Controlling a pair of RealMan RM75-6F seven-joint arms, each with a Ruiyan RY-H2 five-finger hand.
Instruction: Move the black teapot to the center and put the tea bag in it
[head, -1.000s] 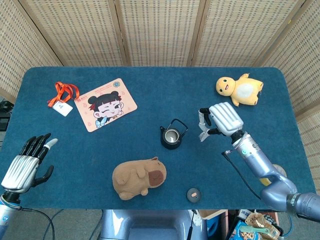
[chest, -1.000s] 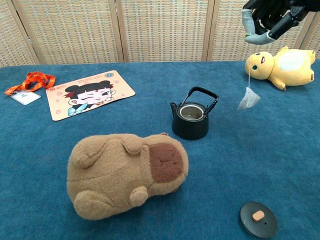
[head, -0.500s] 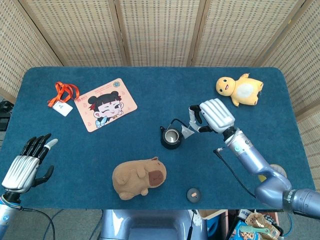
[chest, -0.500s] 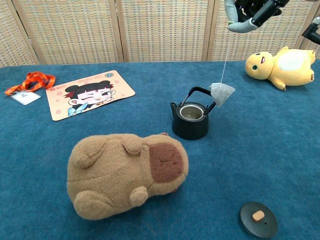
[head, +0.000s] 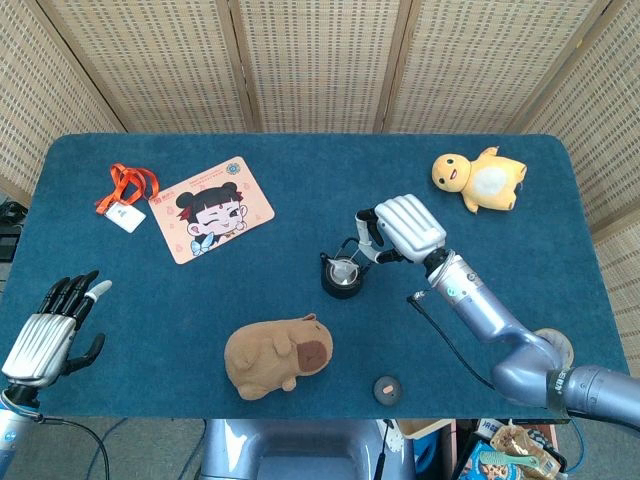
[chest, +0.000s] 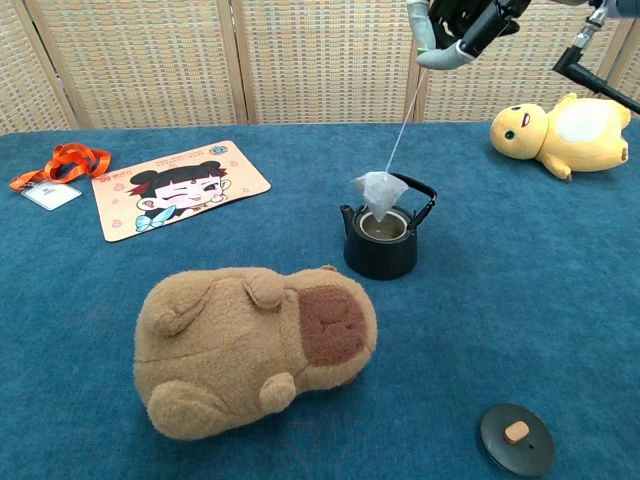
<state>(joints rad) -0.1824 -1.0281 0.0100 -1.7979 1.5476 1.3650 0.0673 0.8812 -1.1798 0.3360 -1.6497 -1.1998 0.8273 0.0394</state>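
The tea bag hangs just above the teapot, behind the plush capybara.

Capybara plush, duck toy, cartoon mat, lanyard w/ badge.

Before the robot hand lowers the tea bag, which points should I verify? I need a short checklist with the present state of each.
1. Teapot opening uncovered: ok; lid lies apart on the table.
2. Right robot hand holds the string: ok.
3. Tea bag over the opening: ok, roughly, at its left rim in the chest view.
4. Bag hanging steady: cannot tell.
5. Teapot handle out of the bag's path: cannot tell.
6. Left robot hand away from the teapot: ok.
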